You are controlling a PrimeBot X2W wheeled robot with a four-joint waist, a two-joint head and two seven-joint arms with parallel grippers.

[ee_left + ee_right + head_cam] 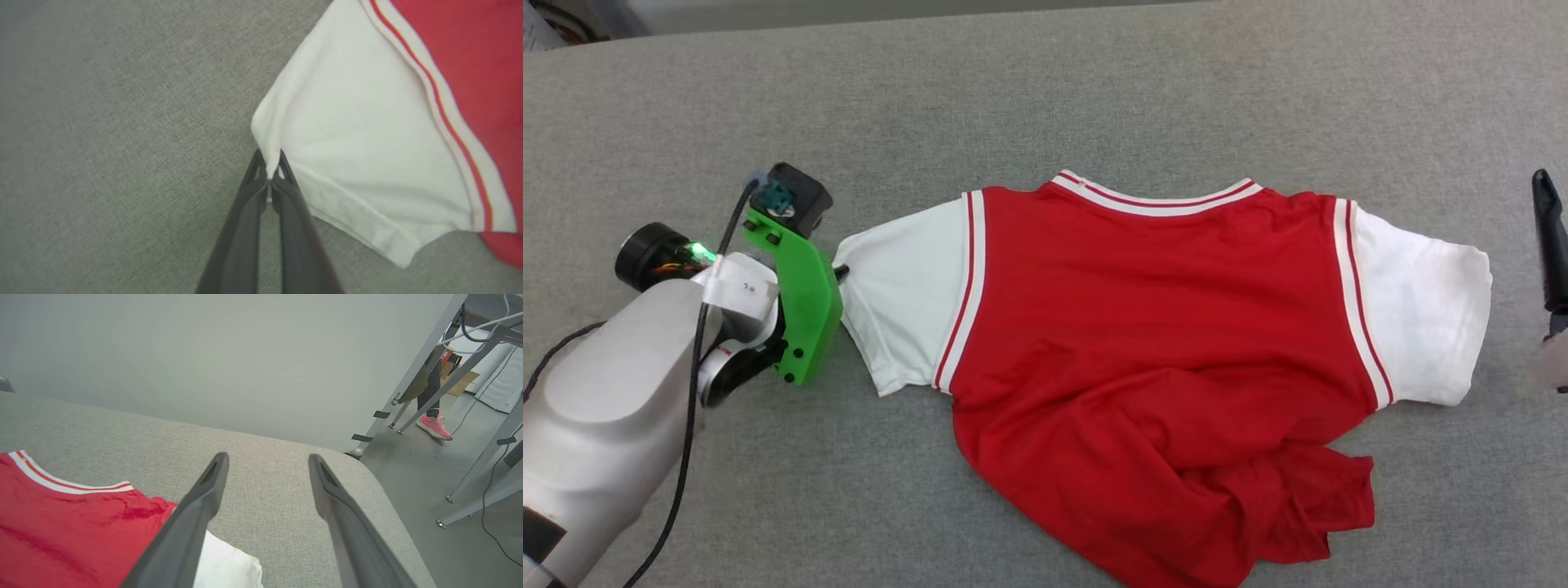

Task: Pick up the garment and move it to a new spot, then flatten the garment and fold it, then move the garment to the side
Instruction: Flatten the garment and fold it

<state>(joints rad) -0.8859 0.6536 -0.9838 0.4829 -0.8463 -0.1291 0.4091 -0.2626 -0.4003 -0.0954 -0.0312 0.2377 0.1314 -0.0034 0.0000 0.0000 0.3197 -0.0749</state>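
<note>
- The red jersey-style T-shirt with white short sleeves and red-and-white striped trim (pixel 1160 327) lies in the middle of the grey fabric-covered surface (pixel 1045 98). Its collar (pixel 1152 194) points away from the robot, and a plain red side faces up with no number showing.
- The left claw (pixel 269 163) is pinched together on the outer edge of the white sleeve on the robot's left (pixel 367 155). A thin tuck of the cloth is caught between its dark fingertips, low against the surface.
- The right claw (pixel 267 469) stands apart and holds nothing. It hovers above the surface just beside the other white sleeve (pixel 1421 318), not touching it.
- The chest and both sleeves are spread fairly flat. The lower hem (pixel 1307 506) is bunched and turned over on itself at the robot's near right.
- Progress, as a judgement: the flattening step looks to be in hand, with the left sleeve gripped, probably for a pull outward.
- Whether the first move to a new spot is done cannot be told from these pictures.
- Left to do: smoothing the crumpled hem, the folding itself (no fold is made yet), and moving the folded T-shirt to the side.
</note>
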